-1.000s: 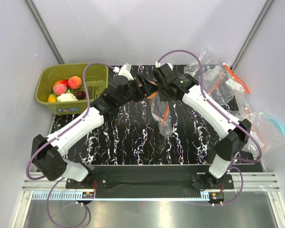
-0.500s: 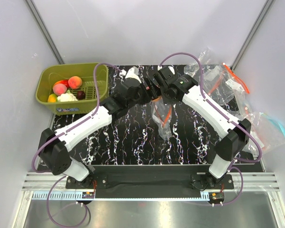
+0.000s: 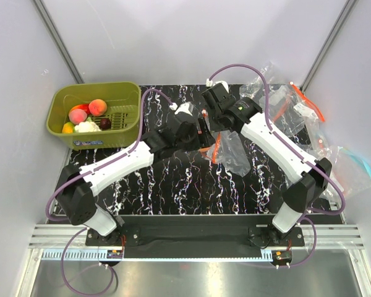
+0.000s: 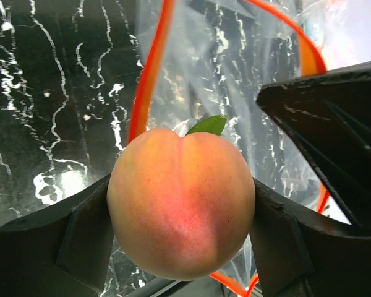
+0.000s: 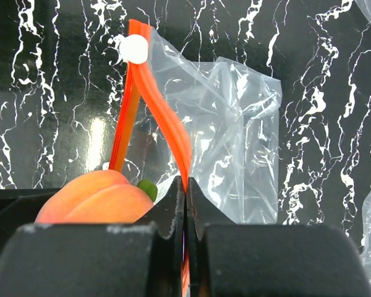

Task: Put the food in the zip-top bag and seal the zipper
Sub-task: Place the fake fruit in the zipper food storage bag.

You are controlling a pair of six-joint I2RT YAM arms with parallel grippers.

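Far-left corner: olive-green plastic basket point(image 3: 59, 102) holds two round orange-pink peaches point(image 3: 98, 106) and a small dark purple plum point(image 3: 105, 123). Mid-worktop, toward the far edge: left gripper point(image 3: 201, 137) clamped on a third orange-pink peach with a green leaf point(image 4: 180, 204), right at the gaping mouth of the clear crinkly zip-top bag point(image 5: 235, 136). Right gripper point(image 5: 185, 189) pinched tight on one side of the red-orange zipper strip point(image 5: 167, 127), white slider tab point(image 5: 135, 48) at the strip's end; spare clear plastic bags point(image 3: 284, 102) piled along the right edge.

The zip-top bag point(image 5: 235, 124) is clear, crinkled, glossy plastic; its zipper point(image 5: 125, 117) is a smooth red-orange plastic strip; the peach point(image 4: 182, 201) looks matt and smooth-skinned; the table point(image 3: 173, 185) is glossy black marbled; at ten o'clock, the basket point(image 3: 80, 141) is olive plastic
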